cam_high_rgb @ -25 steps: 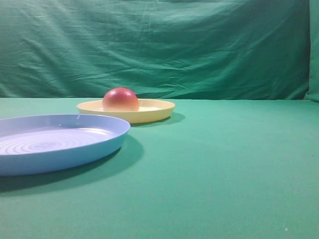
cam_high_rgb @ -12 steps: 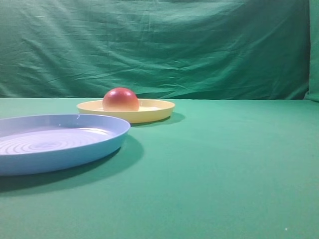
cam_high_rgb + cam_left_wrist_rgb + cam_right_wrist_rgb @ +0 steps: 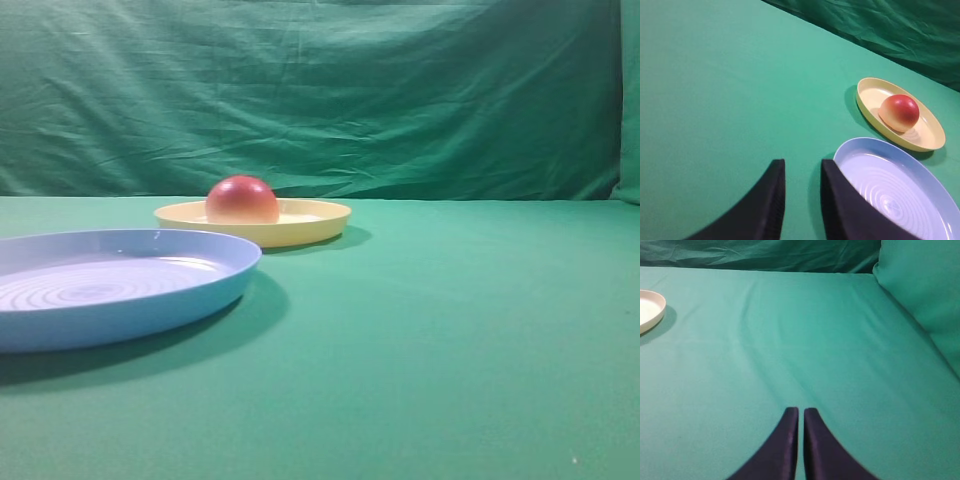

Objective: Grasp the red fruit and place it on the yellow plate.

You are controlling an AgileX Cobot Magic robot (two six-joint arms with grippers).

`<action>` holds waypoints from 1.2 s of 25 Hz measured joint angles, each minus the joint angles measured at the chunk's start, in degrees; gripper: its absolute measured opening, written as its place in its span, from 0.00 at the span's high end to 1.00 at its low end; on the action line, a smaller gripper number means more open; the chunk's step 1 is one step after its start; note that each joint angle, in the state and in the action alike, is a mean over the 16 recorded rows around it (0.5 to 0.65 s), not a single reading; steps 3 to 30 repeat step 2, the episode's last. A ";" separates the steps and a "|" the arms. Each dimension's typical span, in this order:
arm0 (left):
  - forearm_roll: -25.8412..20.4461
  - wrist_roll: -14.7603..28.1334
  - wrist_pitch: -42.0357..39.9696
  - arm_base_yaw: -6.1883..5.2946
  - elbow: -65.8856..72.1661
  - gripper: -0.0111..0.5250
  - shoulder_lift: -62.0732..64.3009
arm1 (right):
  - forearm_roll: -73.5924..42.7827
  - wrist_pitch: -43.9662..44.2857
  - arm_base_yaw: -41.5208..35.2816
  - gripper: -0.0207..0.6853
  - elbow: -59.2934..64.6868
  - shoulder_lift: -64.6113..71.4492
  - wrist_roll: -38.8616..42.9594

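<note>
The red fruit (image 3: 242, 200) rests flat side down inside the yellow plate (image 3: 320, 222), toward its left side; the left wrist view shows the same red fruit (image 3: 899, 112) on the yellow plate (image 3: 930, 143) from above. My left gripper (image 3: 803, 167) hovers well short of it, open, with only green cloth between its black fingers. My right gripper (image 3: 800, 411) is far off to the right, shut on nothing, with a hairline gap between its fingers. Neither gripper appears in the exterior high view.
A large light-blue ridged plate (image 3: 225, 285) lies in front of the yellow one, and this blue plate (image 3: 920, 165) sits just right of my left gripper. A green cloth covers the table and backdrop (image 3: 400, 90). The yellow plate's edge (image 3: 657, 310) shows at the right wrist view's left.
</note>
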 joint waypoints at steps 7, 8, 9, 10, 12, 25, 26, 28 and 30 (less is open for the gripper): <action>0.00 0.00 0.00 0.00 0.00 0.69 0.00 | 0.02 0.02 0.00 0.97 0.00 0.00 0.00; 0.00 0.00 0.00 0.00 0.00 0.69 0.00 | 0.02 0.02 0.00 0.97 0.00 0.00 0.00; 0.00 0.00 0.00 0.00 0.00 0.69 0.00 | 0.02 0.02 0.00 0.97 0.00 0.00 0.00; 0.00 0.00 0.00 0.00 0.00 0.69 0.00 | 0.02 0.02 0.00 0.97 0.00 0.00 0.00; 0.00 0.00 0.00 0.00 0.00 0.69 0.00 | 0.02 0.02 0.00 0.97 0.00 0.00 0.00; 0.00 0.00 0.00 0.00 0.00 0.69 0.00 | 0.02 0.02 0.00 0.97 0.00 0.00 0.00; 0.00 0.00 0.00 0.00 0.00 0.69 0.00 | 0.02 0.02 0.00 0.97 0.00 0.00 0.00; 0.00 0.00 0.00 0.00 0.00 0.69 0.00 | 0.02 0.02 0.00 0.97 0.00 0.00 0.00; 0.00 0.00 0.00 0.00 0.00 0.69 0.00 | 0.02 0.02 0.00 0.97 0.00 0.00 0.00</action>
